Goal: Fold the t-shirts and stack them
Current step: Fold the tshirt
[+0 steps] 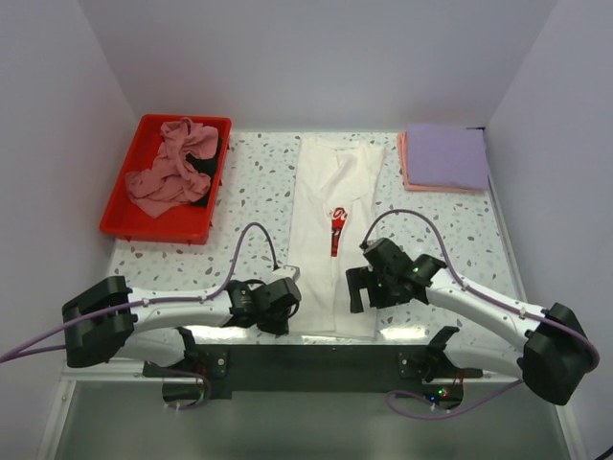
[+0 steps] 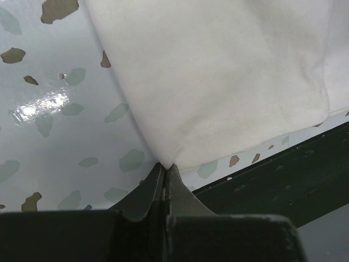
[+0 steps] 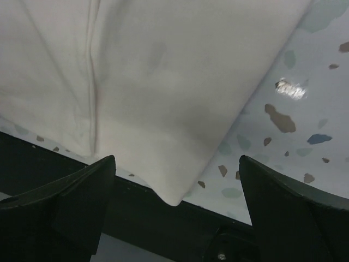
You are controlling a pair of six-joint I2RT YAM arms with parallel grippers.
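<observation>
The white t-shirt [image 1: 330,240] lies in the middle of the bench [image 1: 259,192], folded along its length into a long narrow strip that runs from the far side to the near edge, with the red print [image 1: 337,230] facing up about halfway along. The left gripper [image 1: 287,286] is at the near left corner of this strip. In the left wrist view its jaws are pressed together on the very corner of the white t-shirt [image 2: 218,82], and the cloth rises a little from the speckled bench [image 2: 54,136] at that point. The right gripper [image 1: 356,287] is at the near right corner. In the right wrist view its jaws stand wide apart, one on each side of the corner of the white t-shirt [image 3: 180,82], and they do not touch the cloth. This corner reaches slightly over the dark strip [image 3: 54,158] along the near edge of the bench [image 3: 305,98]. At the far left stands the red tray [image 1: 120,225], and inside it the dusty-pink t-shirt [image 1: 168,172] lies crumpled on top of the black t-shirt [image 1: 203,158]. At the far right the lavender t-shirt [image 1: 445,153] rests folded on the salmon-pink t-shirt [image 1: 404,163], well apart from both arms.
</observation>
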